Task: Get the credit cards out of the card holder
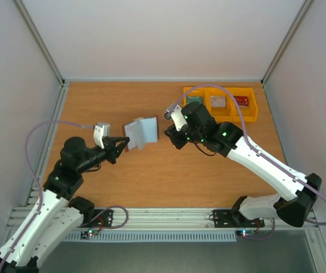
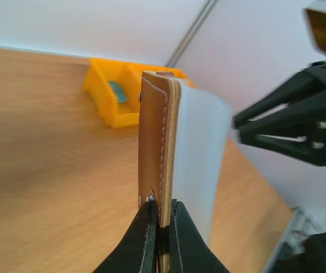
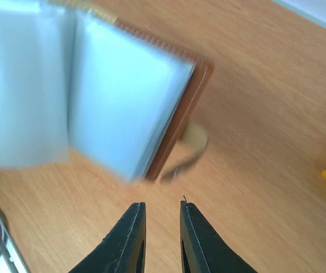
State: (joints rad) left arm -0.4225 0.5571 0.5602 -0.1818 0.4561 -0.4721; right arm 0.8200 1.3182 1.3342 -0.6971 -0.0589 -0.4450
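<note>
The left gripper [image 1: 123, 147] pinches the near edge of the card holder [image 1: 141, 132]. Its jaws are shut tight on the brown leather. The card holder is up in the air above the table [image 1: 151, 176], and it hangs open like a little book.

The right gripper [image 1: 169, 137] waits just beside the card holder, on its other side. Its jaws have only a thin gap, and nothing is between them.

The card holder looks light and soft. It would bend and swing if pushed, so one side must be held firm. The blue-grey pockets [image 3: 117, 102] look smooth and slippery. I can see no card poking out of them, but that picture is blurry. A card is thin, stiff and slick, so I think the best place to grab one is the short edge that sticks out.

Far behind the card holder are the yellow bins [image 1: 231, 118]. In them lie a teal card [image 1: 194, 100], a whitish card [image 1: 218, 102] and a red card [image 1: 242, 101].
</note>
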